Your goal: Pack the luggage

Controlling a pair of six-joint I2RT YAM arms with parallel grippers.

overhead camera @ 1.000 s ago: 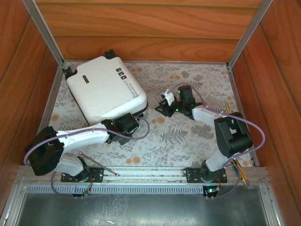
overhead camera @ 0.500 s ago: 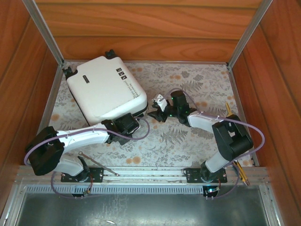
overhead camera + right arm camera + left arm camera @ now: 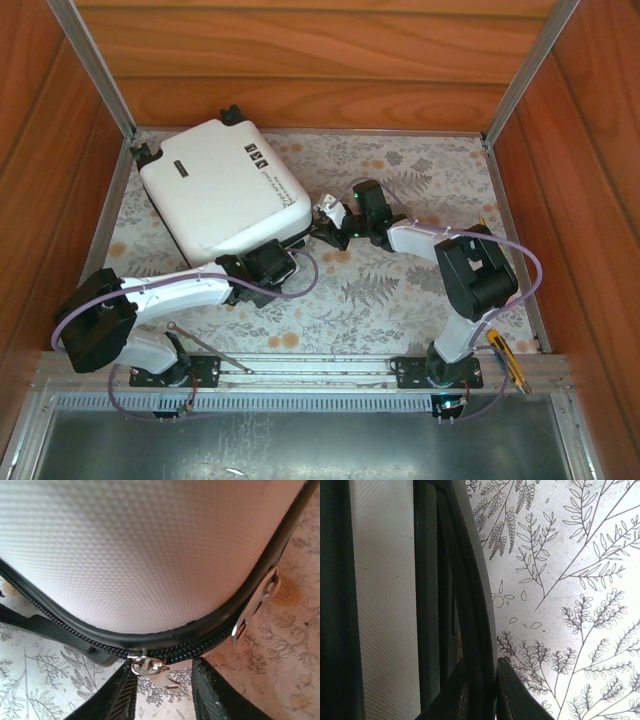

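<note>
Left wrist: left tool [image 3: 480,697] pinched together on black carry handle [image 3: 472,605] of small white hard-shell suitcase [image 3: 385,605]; hold firm to steady shell.

Right wrist: right tool [image 3: 162,695] apart, straddling small silver metal zipper pull [image 3: 145,666], not yet gripping; centre on tab, clamp squarely, then draw along black zipper track [image 3: 65,625] without twisting.

Top external: suitcase [image 3: 225,190] lid down, flat at far left of floral-print bench [image 3: 380,300]; compared with one second back, right tool [image 3: 322,225] now at suitcase's right corner instead of out on bare bench.
</note>
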